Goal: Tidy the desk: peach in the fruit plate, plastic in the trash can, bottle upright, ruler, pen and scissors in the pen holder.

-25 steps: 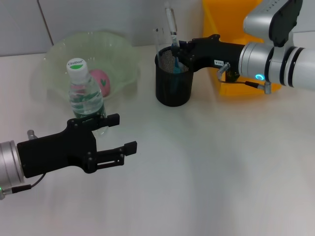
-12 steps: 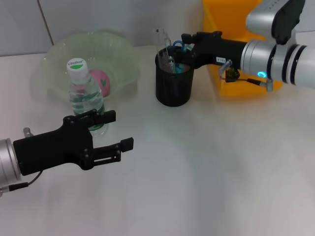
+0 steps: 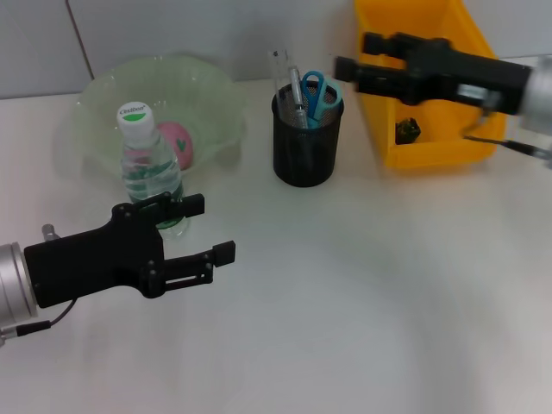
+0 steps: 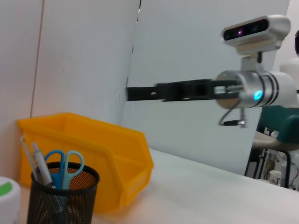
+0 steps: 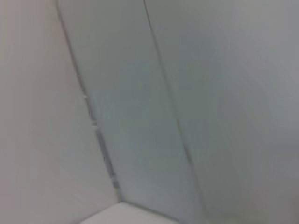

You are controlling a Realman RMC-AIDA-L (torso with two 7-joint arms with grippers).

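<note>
The right gripper [image 3: 355, 60] hangs in the air at about one o'clock on the desk, over the near-left corner of the yellow bin [image 3: 448, 148], with its two fingers apart and nothing between them. In the left wrist view the same gripper [image 4: 133, 93] shows as a blurred dark bar high above the bin [image 4: 112, 154].

Just at its eight o'clock stands the black mesh pen holder [image 3: 304, 147]. Blue-handled scissors [image 3: 316, 90], a pen [image 3: 296, 97] and a clear ruler [image 3: 280, 73] stick up out of it.

A small dark scrap [image 3: 407, 130] lies inside the bin; I cannot tell what it is.

The left gripper [image 3: 207, 233] hovers at about eight o'clock, well above the white desk [image 3: 362, 293], its fingers spread and empty, pointing toward three o'clock. Right behind it, at its eleven o'clock, the bottle [image 3: 148, 168] stands upright with its green-and-white cap on top.

Beyond the bottle, at eleven o'clock on the desk, sits the pale green fruit plate [image 3: 103, 95], with the pink peach [image 3: 178, 142] resting inside it.
</note>
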